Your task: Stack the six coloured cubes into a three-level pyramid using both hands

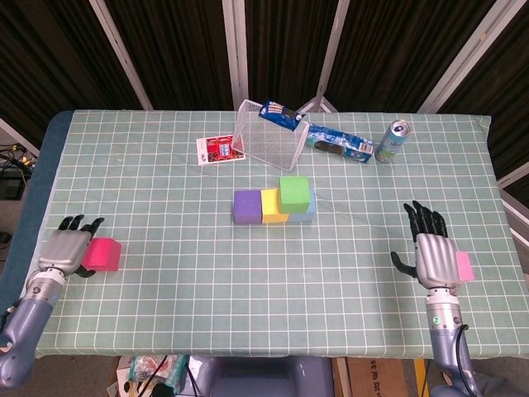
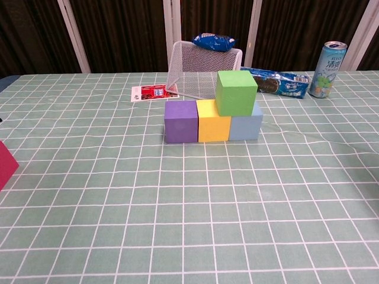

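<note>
A purple cube (image 1: 246, 207), a yellow cube (image 1: 271, 208) and a light blue cube (image 1: 309, 215) form a row mid-table. A green cube (image 1: 295, 193) sits on top, over the yellow and blue ones. The chest view shows the same stack: purple (image 2: 180, 121), yellow (image 2: 211, 125), blue (image 2: 249, 127), green (image 2: 236, 92). A magenta cube (image 1: 102, 254) lies at the far left, its corner at the chest view's edge (image 2: 5, 164). My left hand (image 1: 64, 249) lies flat against its left side, fingers extended. My right hand (image 1: 433, 252) stands open at the right, partly hiding a light pink cube (image 1: 464, 265).
Behind the stack a wire basket (image 1: 264, 136) lies tipped with a blue snack bag (image 1: 279, 114) on it. A cookie pack (image 1: 339, 143) and a drink can (image 1: 392, 141) stand back right, a red card (image 1: 219, 150) back left. Both hands are near the table's front corners.
</note>
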